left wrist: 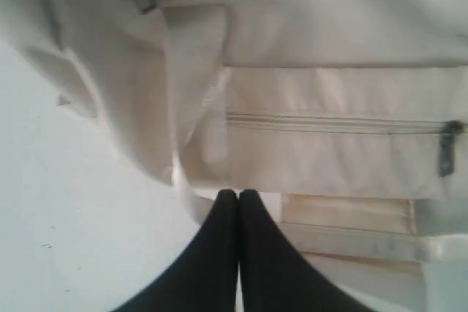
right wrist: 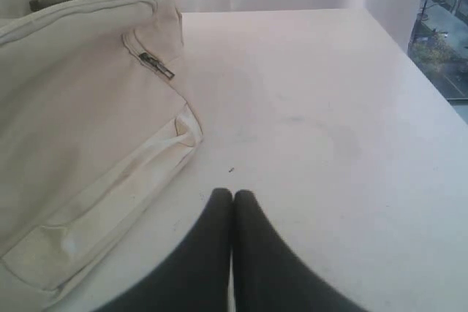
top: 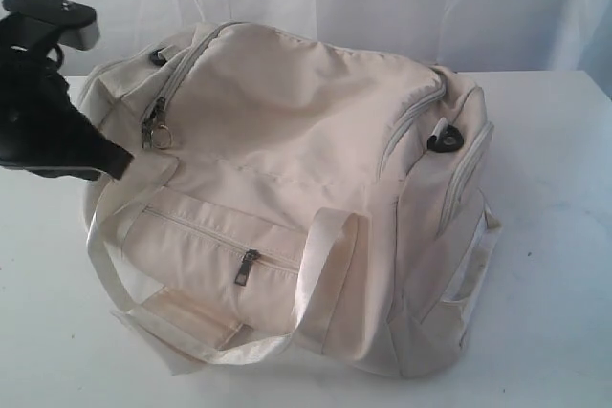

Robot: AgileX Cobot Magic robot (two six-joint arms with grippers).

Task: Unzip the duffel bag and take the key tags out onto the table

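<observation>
Your duffel bag [top: 287, 140] on the table [top: 555, 236], front pocket [top: 206, 246] on its near side, webbing handle [top: 325, 274] draped before it, your left gripper [top: 120, 161] at its left end beside the ring zipper pull [top: 158, 131], your right gripper [right wrist: 232, 193] above the table by its right end.

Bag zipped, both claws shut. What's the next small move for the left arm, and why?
Probably open the left claw and ease it toward the metal ring pull at the end of the top zipper. The duffel bag is zipped closed, so nothing inside can be reached yet. That claw is shut, and its tips sit near the pull but not on it.
</observation>
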